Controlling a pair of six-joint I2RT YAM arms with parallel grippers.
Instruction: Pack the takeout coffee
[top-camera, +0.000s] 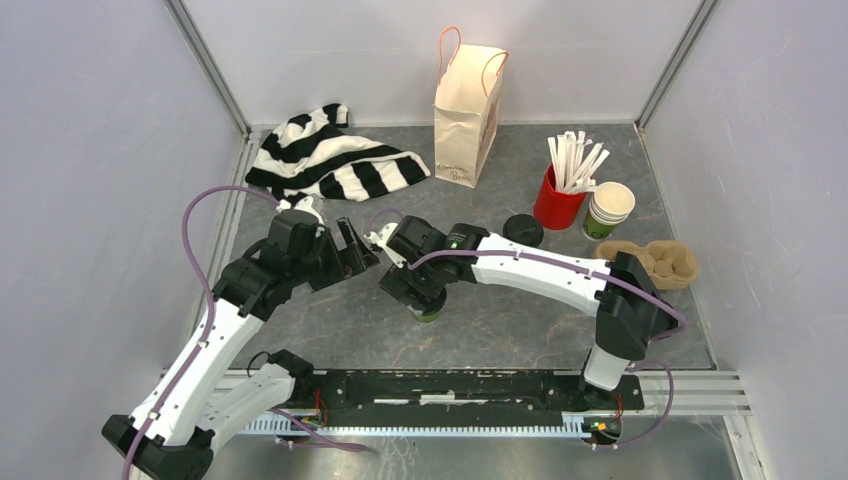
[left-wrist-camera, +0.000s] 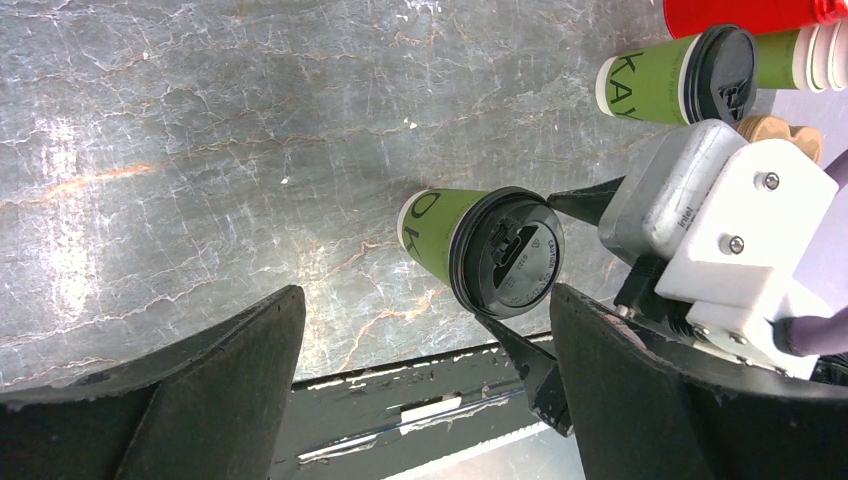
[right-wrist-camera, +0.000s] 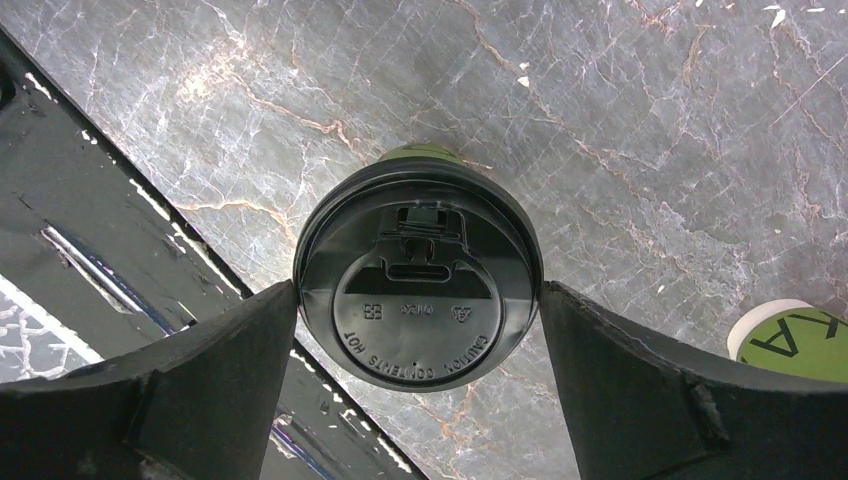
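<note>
One takeout coffee cup (top-camera: 432, 313), green with a black lid (right-wrist-camera: 418, 280), stands upright on the grey marble table near the middle. My right gripper (top-camera: 418, 288) hangs over it, open, with its fingers (right-wrist-camera: 215, 380) on either side of the lid rim. From the left wrist view this cup (left-wrist-camera: 440, 232) shows with the right gripper's fingertips flanking its lid. The second takeout coffee cup (top-camera: 523, 230) stands further back right, also seen in the left wrist view (left-wrist-camera: 672, 75). My left gripper (top-camera: 352, 248) is open and empty, left of the near cup and apart from it (left-wrist-camera: 425, 330).
A paper bag (top-camera: 467, 100) stands at the back. A striped cloth (top-camera: 335, 162) lies back left. A red cup of white sticks (top-camera: 560, 198), stacked lidless cups (top-camera: 608, 210) and a cardboard cup carrier (top-camera: 662, 262) sit at the right. The black base rail (top-camera: 450, 388) runs along the near edge.
</note>
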